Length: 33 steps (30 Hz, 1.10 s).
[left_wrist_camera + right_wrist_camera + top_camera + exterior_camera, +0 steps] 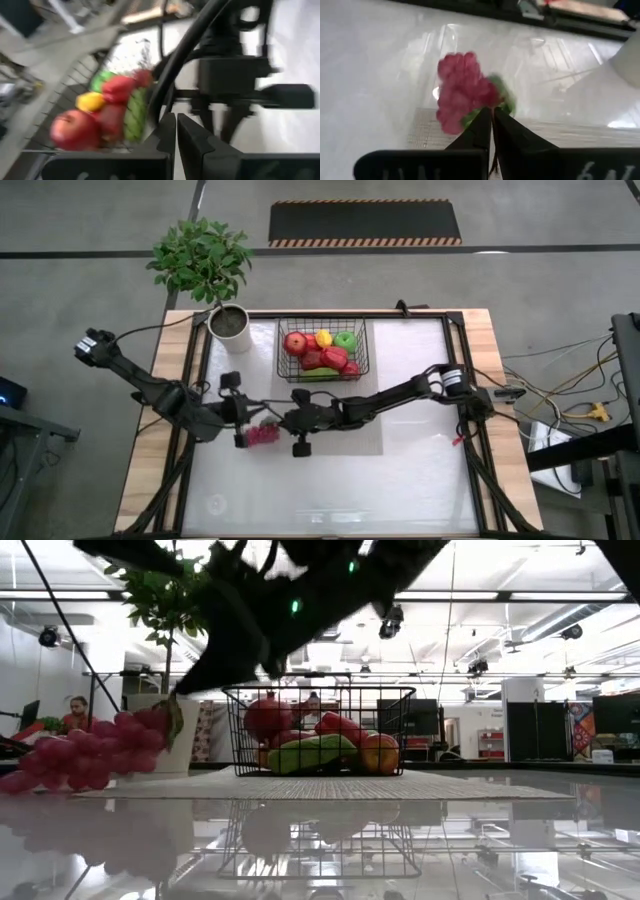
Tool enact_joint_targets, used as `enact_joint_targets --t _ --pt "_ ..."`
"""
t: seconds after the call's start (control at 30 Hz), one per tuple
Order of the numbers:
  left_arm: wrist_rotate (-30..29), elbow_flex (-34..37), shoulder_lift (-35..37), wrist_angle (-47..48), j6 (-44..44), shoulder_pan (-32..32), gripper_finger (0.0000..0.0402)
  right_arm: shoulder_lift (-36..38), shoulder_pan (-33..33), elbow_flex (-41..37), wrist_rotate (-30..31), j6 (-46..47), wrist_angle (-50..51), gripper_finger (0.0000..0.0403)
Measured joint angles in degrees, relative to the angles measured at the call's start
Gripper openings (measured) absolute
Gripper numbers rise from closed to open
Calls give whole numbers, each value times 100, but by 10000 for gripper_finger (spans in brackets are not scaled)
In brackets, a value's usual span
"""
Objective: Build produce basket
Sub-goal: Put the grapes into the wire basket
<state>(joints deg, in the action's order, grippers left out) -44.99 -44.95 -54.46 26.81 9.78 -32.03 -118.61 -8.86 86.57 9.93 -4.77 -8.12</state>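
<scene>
The black wire basket (286, 372) stands on a grey mat (370, 435) at the table's far middle. It holds red and green apples, a yellow pepper and a cucumber (310, 753). A bunch of purple grapes (262, 434) hangs in front of the basket's left corner, with my right gripper (491, 122) shut on it. My left gripper (176, 127) is shut with nothing between its fingers, just left of the grapes and off the table, pointing toward the basket (75, 75). My right gripper pinches the grapes at their leafy green stem end (496, 102) between its two fingertips. The fingers come from the table's right side, slanting down. The bunch (70, 755) hangs past the fingertips toward the left, lifted clear of the table.
A white pot (229, 321) with a green plant stands at the far left corner, close to the basket. The two arms nearly meet over the table's middle. The glossy table top (330, 490) in front of the mat lies bare. A person sits far off in the room (75, 712).
</scene>
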Motion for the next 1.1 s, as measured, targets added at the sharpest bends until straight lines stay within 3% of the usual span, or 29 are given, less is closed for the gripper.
enact_joint_targets --t 0.23,0.43,1.1 --pt "-1074 0 475 -190 -93 2 0 527 0 -7 -2 7 196 8" --pt "-1104 26 667 -195 -177 2 0 671 0 -57 -2 25 186 8" --pt "-1085 24 336 -239 -118 -44 0 1230 90 -60 -323 111 60 8"
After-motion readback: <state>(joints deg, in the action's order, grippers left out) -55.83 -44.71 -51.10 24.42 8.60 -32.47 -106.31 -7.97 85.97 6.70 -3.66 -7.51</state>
